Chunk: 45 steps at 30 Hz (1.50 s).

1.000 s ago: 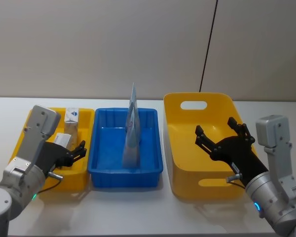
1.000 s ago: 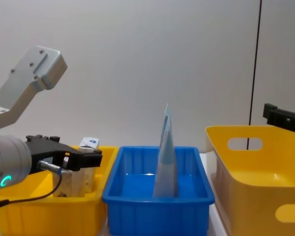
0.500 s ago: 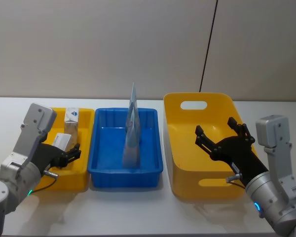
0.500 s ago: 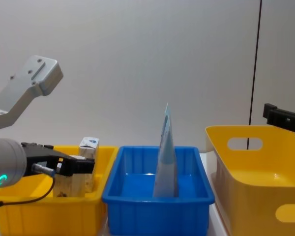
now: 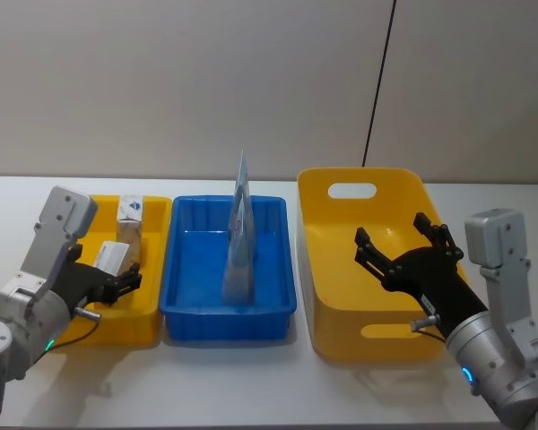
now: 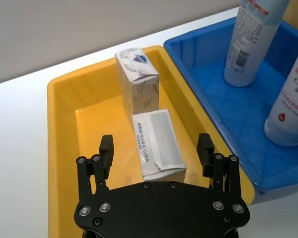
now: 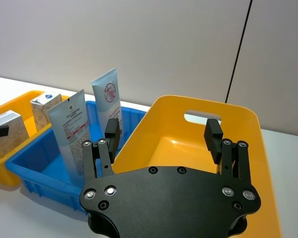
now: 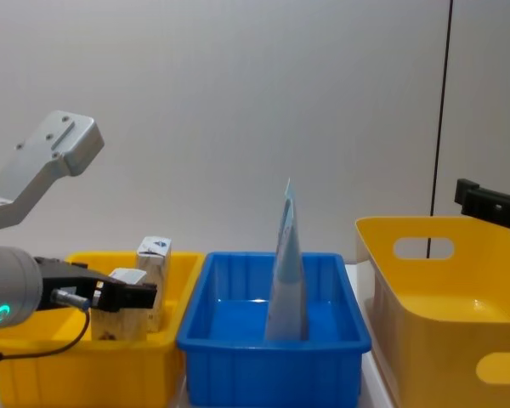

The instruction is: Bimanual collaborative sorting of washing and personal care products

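Over the small yellow bin (image 5: 125,330), left tool (image 5: 132,279) wide; right tool (image 5: 390,234) wide too.

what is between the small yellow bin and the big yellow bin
The blue bin, with pale-blue tubes standing upright inside it, takes up that stretch, as the head view shows.

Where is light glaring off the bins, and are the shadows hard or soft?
Chest view: a pale glint on the blue bin floor, another inside the large yellow bin. Right wrist view: a small glint inside that yellow bin. Head view: faint, soft shadows on the table before the bins.
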Available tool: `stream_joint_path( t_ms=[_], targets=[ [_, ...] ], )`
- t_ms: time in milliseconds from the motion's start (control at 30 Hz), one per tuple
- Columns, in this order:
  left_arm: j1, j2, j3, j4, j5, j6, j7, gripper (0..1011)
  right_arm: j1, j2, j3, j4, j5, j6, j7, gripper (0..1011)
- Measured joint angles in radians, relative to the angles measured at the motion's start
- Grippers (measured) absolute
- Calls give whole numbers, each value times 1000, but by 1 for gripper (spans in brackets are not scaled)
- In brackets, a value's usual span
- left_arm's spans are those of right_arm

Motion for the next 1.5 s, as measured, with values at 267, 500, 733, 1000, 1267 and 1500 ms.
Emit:
stream_joint_path(
  t_ms=[267, 500, 733, 1000, 1267, 1500],
  targets=[
    [-26, -7, 0, 52, 4, -2, -20, 1001, 0, 0, 0, 0, 0, 0, 0, 1002],
    [-47, -15, 0, 98, 9, -11, -35, 1001, 0, 0, 0, 0, 0, 0, 0, 1002],
    [-65, -23, 0, 138, 15, -22, -47, 1001, 0, 0, 0, 0, 0, 0, 0, 1002],
    [-73, -28, 0, 158, 17, -28, -53, 896, 0, 0, 0, 0, 0, 0, 0, 1002],
    [-78, -31, 0, 170, 19, -30, -56, 661, 0, 0, 0, 0, 0, 0, 0, 1002],
    [-81, -32, 0, 176, 19, -32, -58, 463, 0, 0, 0, 0, 0, 0, 0, 1002]
  ],
)
